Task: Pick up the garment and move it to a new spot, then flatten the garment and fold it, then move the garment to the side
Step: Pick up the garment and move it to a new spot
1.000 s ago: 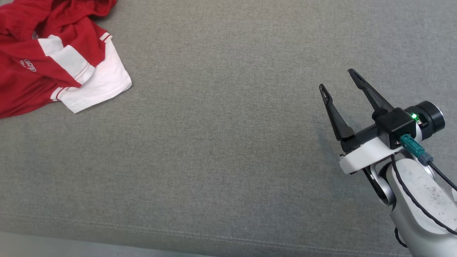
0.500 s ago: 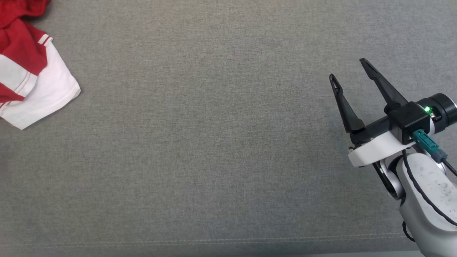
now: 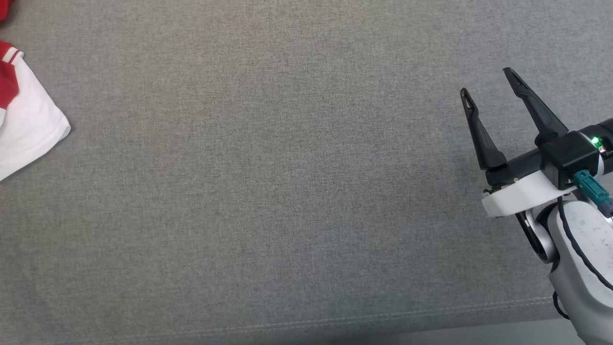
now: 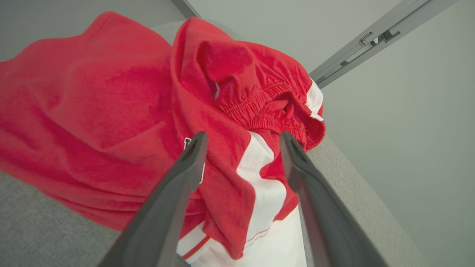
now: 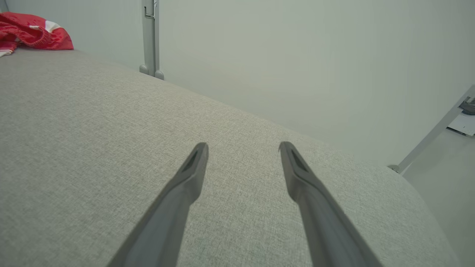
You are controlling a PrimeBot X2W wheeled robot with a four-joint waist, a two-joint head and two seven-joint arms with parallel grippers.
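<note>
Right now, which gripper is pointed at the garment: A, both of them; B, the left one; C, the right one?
B: in the left wrist view the left gripper has its open fingers framing the crumpled red and white garment, while the right gripper faces bare grey cushion, with the garment far off to the side.

The garment (image 4: 111,111) is bright red with white panels edged by thin red-and-white stripes. The upholstered surface (image 3: 287,191) is a mottled grey weave with a pale stitched seam (image 3: 383,316). The right gripper (image 3: 485,80) is black on a white wrist (image 3: 522,194), with a green light (image 3: 595,141) and a teal plug (image 3: 590,184).
</note>
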